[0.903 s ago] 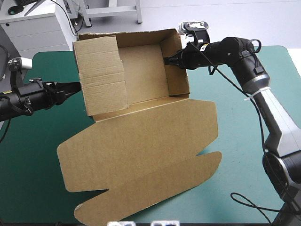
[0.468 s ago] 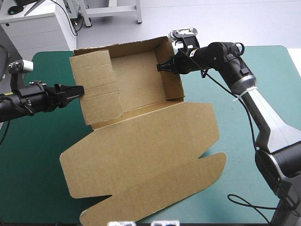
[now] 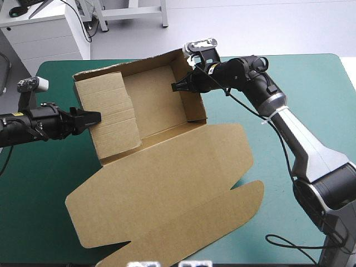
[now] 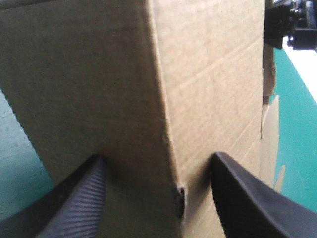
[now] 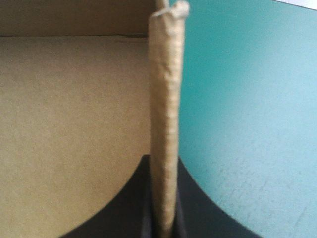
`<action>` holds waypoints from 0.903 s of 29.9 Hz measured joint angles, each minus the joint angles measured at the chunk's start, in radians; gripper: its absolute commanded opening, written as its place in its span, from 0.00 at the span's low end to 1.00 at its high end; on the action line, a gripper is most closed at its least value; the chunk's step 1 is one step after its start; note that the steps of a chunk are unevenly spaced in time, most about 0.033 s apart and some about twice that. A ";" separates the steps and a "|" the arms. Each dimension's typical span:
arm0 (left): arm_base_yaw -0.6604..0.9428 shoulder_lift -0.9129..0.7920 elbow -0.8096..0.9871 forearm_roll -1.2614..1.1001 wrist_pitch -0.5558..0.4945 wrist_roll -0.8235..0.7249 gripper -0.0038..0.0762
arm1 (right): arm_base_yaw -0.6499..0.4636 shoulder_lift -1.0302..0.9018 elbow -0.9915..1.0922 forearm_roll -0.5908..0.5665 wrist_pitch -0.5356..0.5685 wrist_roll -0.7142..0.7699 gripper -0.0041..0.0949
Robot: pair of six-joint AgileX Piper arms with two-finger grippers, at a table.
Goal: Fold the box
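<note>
The brown box [image 3: 161, 167] lies mid-table as an open tray at the far side, its lid [image 3: 167, 206] flat toward the front. My right gripper [image 3: 181, 86] reaches in from the far right and is shut on the top edge of the tray's right wall [image 5: 166, 99], which runs between the fingers of the right gripper [image 5: 163, 163]. My left gripper [image 3: 93, 117] comes in level from the left, tips against the folded left wall [image 3: 108, 114]. In the left wrist view the left gripper [image 4: 158, 158] is open, a corner of the box [image 4: 208, 74] between its fingers.
The teal-green cover [image 3: 311, 105] shows to the right of the box and at the front left [image 3: 33, 194]. The right gripper's dark body [image 4: 292, 25] shows beyond the box in the left wrist view.
The tray end of the box has slid and turned toward the table's left. My right gripper moved left with the wall in it, and the left gripper came down while staying at the left wall.
</note>
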 measured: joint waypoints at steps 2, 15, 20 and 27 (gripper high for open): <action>-0.014 -0.001 0.000 0.061 0.001 -0.045 0.53 | 0.014 0.011 -0.008 -0.013 0.001 0.005 0.03; -0.146 0.023 0.000 0.421 -0.058 -0.359 0.53 | 0.091 0.034 -0.139 -0.096 0.084 0.043 0.03; -0.156 0.036 0.000 0.449 -0.107 -0.382 0.44 | 0.093 0.034 -0.147 -0.106 0.143 0.068 0.03; -0.156 0.048 0.004 0.424 -0.146 -0.375 0.04 | 0.093 0.029 -0.155 -0.189 0.214 0.141 0.03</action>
